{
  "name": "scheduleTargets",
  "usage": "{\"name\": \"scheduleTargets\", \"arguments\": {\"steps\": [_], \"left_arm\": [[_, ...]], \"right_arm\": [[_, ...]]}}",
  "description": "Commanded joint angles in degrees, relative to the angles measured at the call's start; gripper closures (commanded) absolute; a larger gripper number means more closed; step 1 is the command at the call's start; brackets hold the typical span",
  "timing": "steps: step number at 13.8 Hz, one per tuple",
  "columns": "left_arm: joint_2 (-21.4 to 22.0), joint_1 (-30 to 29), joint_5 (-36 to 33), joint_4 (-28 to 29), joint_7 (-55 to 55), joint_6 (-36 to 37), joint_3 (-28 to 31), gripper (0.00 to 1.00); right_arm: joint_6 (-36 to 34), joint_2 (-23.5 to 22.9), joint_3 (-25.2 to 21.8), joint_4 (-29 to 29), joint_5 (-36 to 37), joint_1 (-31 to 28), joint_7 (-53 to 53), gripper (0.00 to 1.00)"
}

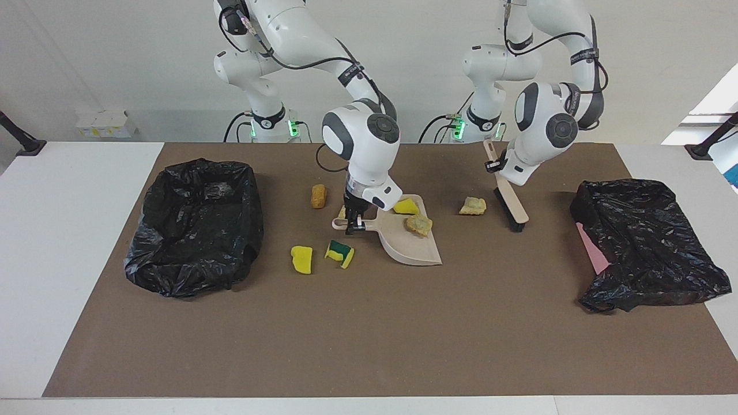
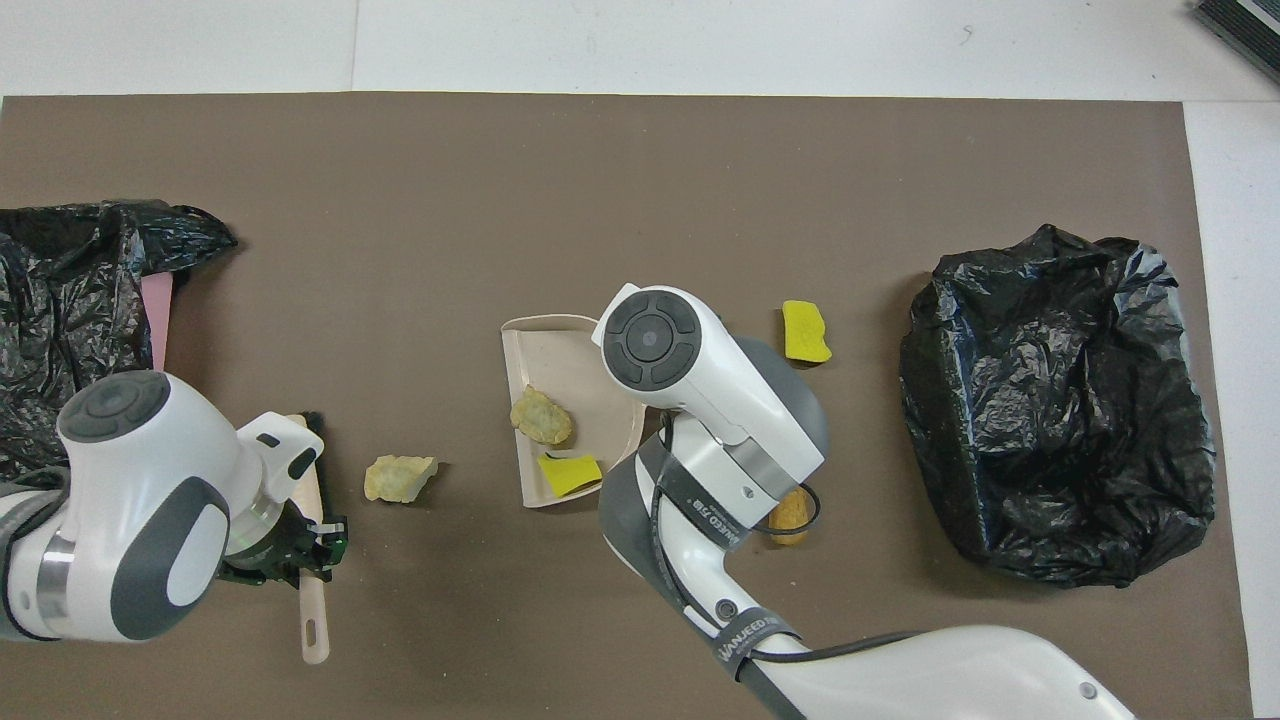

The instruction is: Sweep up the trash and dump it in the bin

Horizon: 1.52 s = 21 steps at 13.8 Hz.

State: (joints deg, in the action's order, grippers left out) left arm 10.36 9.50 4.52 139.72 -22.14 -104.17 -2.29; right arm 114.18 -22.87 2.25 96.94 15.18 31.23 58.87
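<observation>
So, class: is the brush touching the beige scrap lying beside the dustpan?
Apart. The facing view shows bare brown mat between the brush in the left hand and the beige scrap; the overhead view shows the same gap.

Mat (image 1: pixel 369 334) open; dustpan (image 1: pixel 412 245), bags (image 1: pixel 196 225) block.

Two scraps lie in the beige plastic dustpan (image 1: pixel 412 245): a yellow sponge wedge (image 1: pixel 407 206) and a beige crumbly chunk (image 1: pixel 419 225). On the mat lie another beige crumbly chunk (image 1: pixel 473 206), a brown lump (image 1: pixel 318 196), a yellow sponge bit (image 1: pixel 301 259) and a yellow-green sponge (image 1: pixel 339 253).
</observation>
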Motion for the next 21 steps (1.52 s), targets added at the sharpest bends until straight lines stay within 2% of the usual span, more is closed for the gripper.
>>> {"name": "scheduleTargets", "arguments": {"steps": [1, 3, 6, 10, 13, 15, 18, 19, 21], "left_arm": [[2.0, 6.3, -0.4, 2.8, -5.9, -3.8, -0.1, 1.00], [-1.3, 8.1, 1.4, 2.7, -6.2, -9.7, -0.2, 1.00], [-5.0, 11.0, 7.1, -0.5, -4.8, -11.1, -0.3, 1.00], [-6.3, 19.7, 21.6, -2.5, -2.6, -13.8, -0.3, 1.00], [-7.2, 25.4, 26.8, -5.2, -1.1, -14.7, -0.3, 1.00], [-7.4, 25.1, 26.9, -5.8, 3.6, -13.8, -0.2, 1.00], [-6.7, 23.4, 24.9, -6.1, 2.9, -11.1, 0.4, 1.00], [-6.1, 21.1, 21.7, -6.3, 1.4, -9.6, 0.4, 1.00], [-3.3, 20.6, 16.6, -7.3, -4.3, -5.1, 0.4, 1.00]], "right_arm": [[1.4, 1.8, 0.4, 2.6, 1.3, -0.6, 2.0, 1.00], [1.4, 1.9, 0.3, 2.8, 1.3, -0.6, 1.9, 1.00], [1.4, 1.9, 0.4, 2.8, 1.3, -0.6, 1.9, 1.00], [1.4, 1.9, 0.4, 2.8, 1.3, -0.6, 1.9, 1.00], [1.4, 1.9, 0.4, 2.8, 1.3, -0.6, 1.9, 1.00], [1.4, 1.9, 0.4, 2.8, 1.3, -0.6, 1.9, 1.00], [1.9, 1.8, 0.4, 2.7, 1.3, -0.6, 1.9, 1.00], [2.2, 1.8, 0.4, 2.6, 1.2, -0.8, 1.9, 1.00], [2.0, 1.7, 0.4, 2.2, 1.2, -0.8, 1.6, 1.00]]}}
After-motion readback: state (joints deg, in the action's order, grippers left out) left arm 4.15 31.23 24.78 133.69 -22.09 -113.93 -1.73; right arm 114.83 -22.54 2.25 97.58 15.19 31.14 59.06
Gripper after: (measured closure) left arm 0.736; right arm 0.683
